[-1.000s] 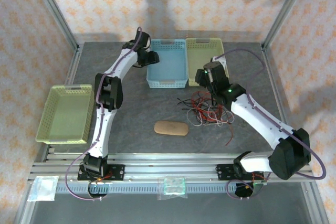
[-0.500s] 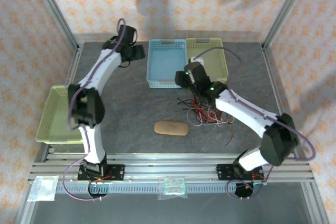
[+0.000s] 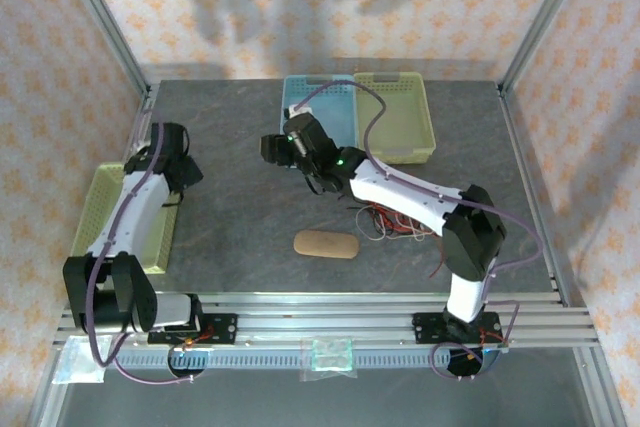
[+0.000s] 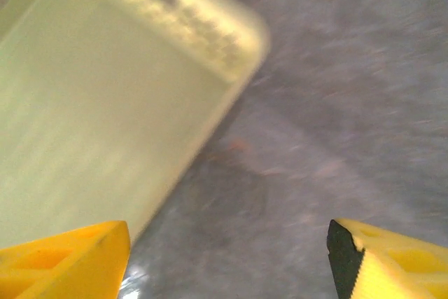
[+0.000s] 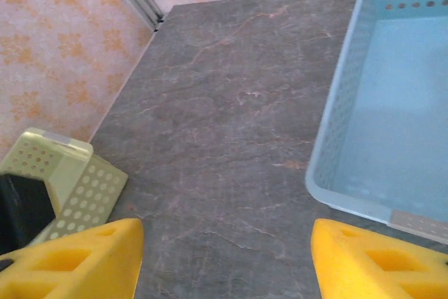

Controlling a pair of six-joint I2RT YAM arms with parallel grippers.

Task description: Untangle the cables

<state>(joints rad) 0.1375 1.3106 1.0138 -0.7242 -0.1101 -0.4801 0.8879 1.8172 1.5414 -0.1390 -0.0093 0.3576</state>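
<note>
Both arms have swung left! The left tool (image 4: 227, 243) gapes empty beside the green basket (image 4: 105, 103); the right tool (image 5: 227, 243), open and empty too, has left the cables (image 3: 395, 227) tangled on the counter (image 3: 240, 217). Untangling looks paused.

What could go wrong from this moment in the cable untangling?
1. The right arm stretches over the cables; pulling back, it might snag and drag the tangle.
2. Its open, empty jaws sit close to the blue basket; a swing toward it could knock the rim.
3. The left arm's open jaws hover at a corner of the left yellow-green basket and could bump it.
</note>
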